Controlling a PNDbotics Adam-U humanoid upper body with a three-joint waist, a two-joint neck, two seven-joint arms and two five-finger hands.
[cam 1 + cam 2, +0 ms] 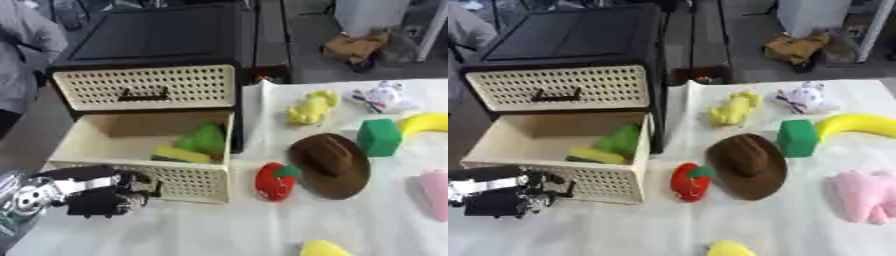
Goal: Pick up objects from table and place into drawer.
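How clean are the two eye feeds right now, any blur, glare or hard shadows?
Left eye view: soft all over, the left hand smeared at the open drawer; no glare. Right eye view: equally soft, flat light, only a faint shadow beside the brown hat.

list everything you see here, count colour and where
drawer unit: 1, black, far left
upper drawer: 1, cream, closed
open drawer: 1, cream, pulled out, holds green and yellow items
strawberry toy: 1, red, beside drawer
hat: 1, brown, centre
block: 1, green, right of hat
banana: 1, yellow, right
yellow toy: 1, behind hat
white toy: 1, far right
pink toy: 1, right edge
yellow thing: 1, bottom edge
left hand: 1, black, at drawer front
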